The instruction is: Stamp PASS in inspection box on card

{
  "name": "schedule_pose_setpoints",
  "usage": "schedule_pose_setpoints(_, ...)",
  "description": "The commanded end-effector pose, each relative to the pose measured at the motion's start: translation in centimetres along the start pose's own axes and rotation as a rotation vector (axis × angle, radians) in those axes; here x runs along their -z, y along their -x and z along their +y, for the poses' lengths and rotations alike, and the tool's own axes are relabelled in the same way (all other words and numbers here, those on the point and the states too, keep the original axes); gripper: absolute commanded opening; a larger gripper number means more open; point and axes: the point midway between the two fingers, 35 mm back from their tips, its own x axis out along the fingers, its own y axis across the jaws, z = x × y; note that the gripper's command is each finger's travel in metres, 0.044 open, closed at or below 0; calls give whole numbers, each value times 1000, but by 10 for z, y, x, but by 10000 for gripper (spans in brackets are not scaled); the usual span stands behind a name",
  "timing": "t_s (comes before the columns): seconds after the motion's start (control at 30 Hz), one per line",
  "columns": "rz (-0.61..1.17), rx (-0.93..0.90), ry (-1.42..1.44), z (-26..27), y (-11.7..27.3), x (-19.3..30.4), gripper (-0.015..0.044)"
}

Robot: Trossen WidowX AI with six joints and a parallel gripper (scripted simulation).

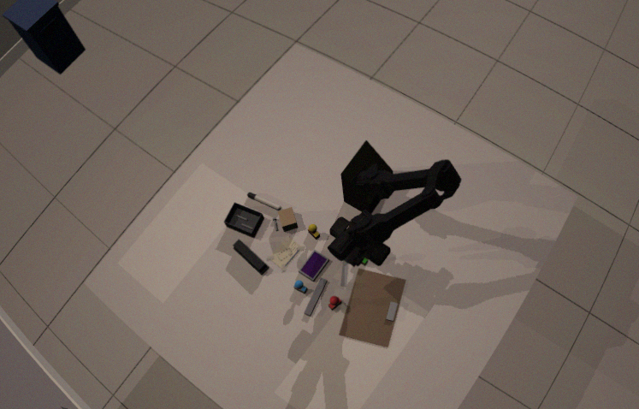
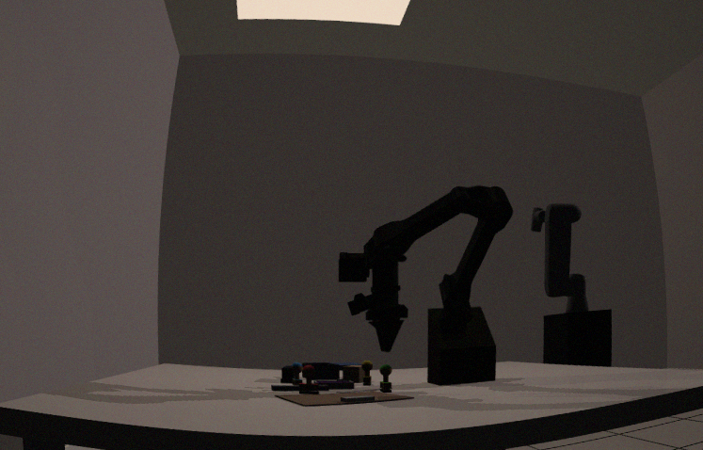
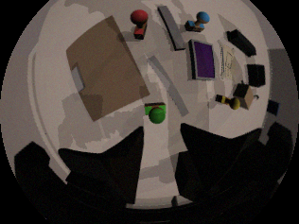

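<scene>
My gripper (image 2: 386,350) (image 3: 162,128) is open and empty, pointing down a little above the green stamp (image 1: 364,261) (image 2: 386,370) (image 3: 157,115), which stands upright. Other upright stamps are red (image 1: 334,300) (image 2: 308,369) (image 3: 139,18), blue (image 1: 298,285) (image 3: 202,18) and yellow (image 1: 312,228) (image 2: 367,365) (image 3: 235,103). I cannot read which one says PASS. The purple ink pad (image 1: 314,264) (image 3: 203,60) lies open between the stamps and the cream card (image 1: 285,255) (image 3: 227,62). The card's printing is too small to read.
A brown sheet (image 1: 369,310) (image 3: 101,70) with a grey block (image 1: 391,311) lies beside the green stamp. Grey bars (image 1: 316,297) (image 3: 167,86) lie near the pad. A black tray (image 1: 244,220), black bar (image 1: 250,257), cardboard-coloured box (image 1: 287,218) and marker (image 1: 263,200) surround the card's far side.
</scene>
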Motion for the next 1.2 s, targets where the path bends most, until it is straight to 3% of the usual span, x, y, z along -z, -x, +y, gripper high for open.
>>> schedule_pose_setpoints(0.0, -1, -3, 11, 1, -4, 0, 214)
schedule_pose_setpoints(1.17, -2, -2, 12, 1, -61, -1, 214)
